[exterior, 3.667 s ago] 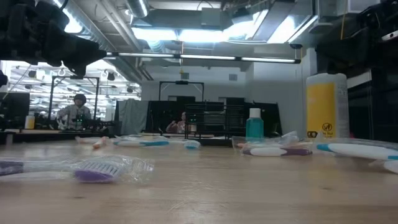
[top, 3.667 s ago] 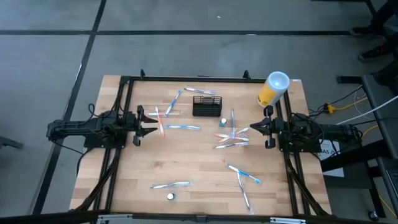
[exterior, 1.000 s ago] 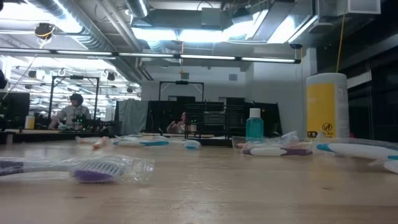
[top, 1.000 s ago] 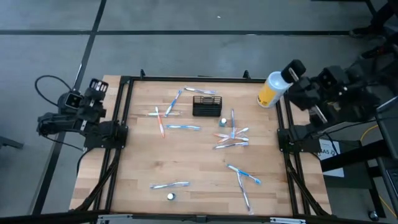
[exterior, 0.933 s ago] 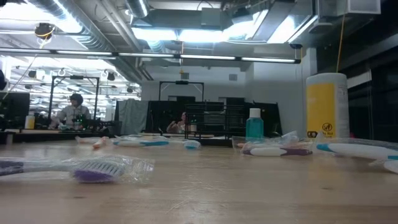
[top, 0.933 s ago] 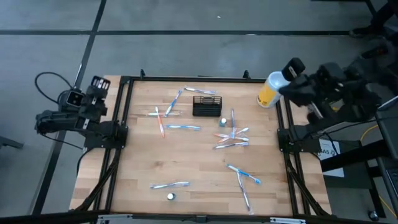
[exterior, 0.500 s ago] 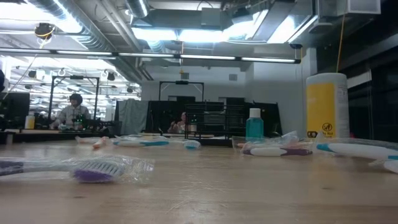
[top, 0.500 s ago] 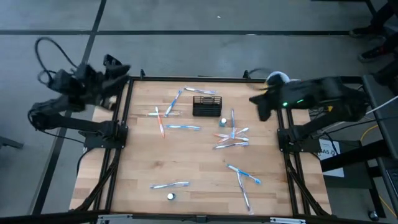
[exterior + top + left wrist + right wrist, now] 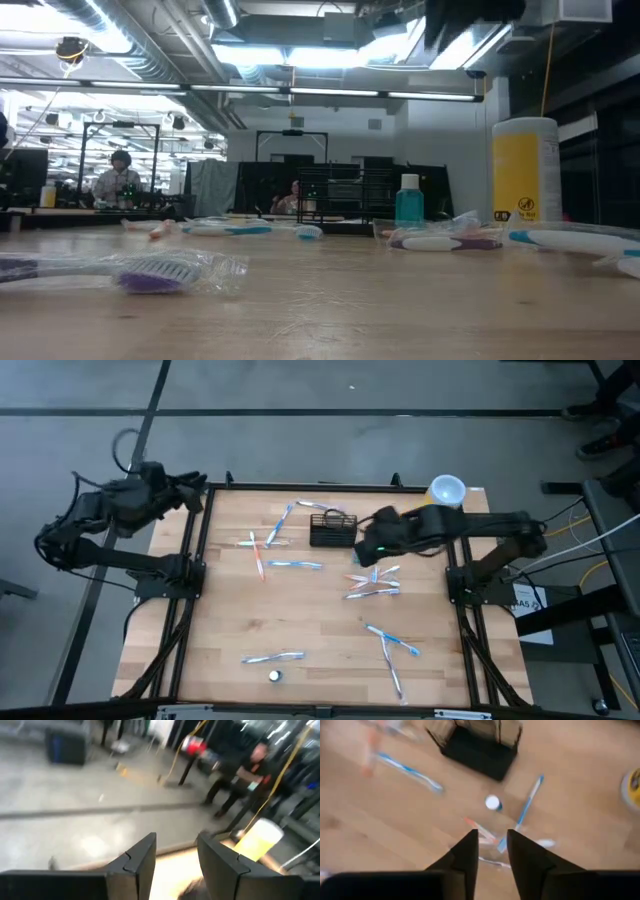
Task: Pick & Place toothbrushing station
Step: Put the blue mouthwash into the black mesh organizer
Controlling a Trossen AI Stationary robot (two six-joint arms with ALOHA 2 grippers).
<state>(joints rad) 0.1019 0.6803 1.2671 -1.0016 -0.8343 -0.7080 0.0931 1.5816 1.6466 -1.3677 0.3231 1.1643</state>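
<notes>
The toothbrushing station, a low black wire-mesh caddy (image 9: pixel 331 530), stands on its base on the wooden table, far of the middle; it also shows in the right wrist view (image 9: pixel 479 749) and the low view (image 9: pixel 340 192). My right gripper (image 9: pixel 368 552) hovers just right of it, open, pointing steeply down (image 9: pixel 492 851) over a small white-capped bottle (image 9: pixel 492 802) and wrapped toothbrushes (image 9: pixel 526 810). It touches nothing. My left gripper (image 9: pixel 198 485) is raised at the table's far left corner, open (image 9: pixel 177 862) and empty.
Several wrapped toothbrushes lie scattered on the table: left of the caddy (image 9: pixel 268 540), right of the middle (image 9: pixel 372 586), near right (image 9: pixel 392 643) and near left (image 9: pixel 272 657). A yellow canister with a white lid (image 9: pixel 440 500) stands at the far right. People stand beyond the table (image 9: pixel 250 767).
My right arm has swung in from beyond the table's right edge and reached left over the table to just right of the caddy, tipping until its gripper points down. My left gripper has risen and turned toward the table at the far left corner.
</notes>
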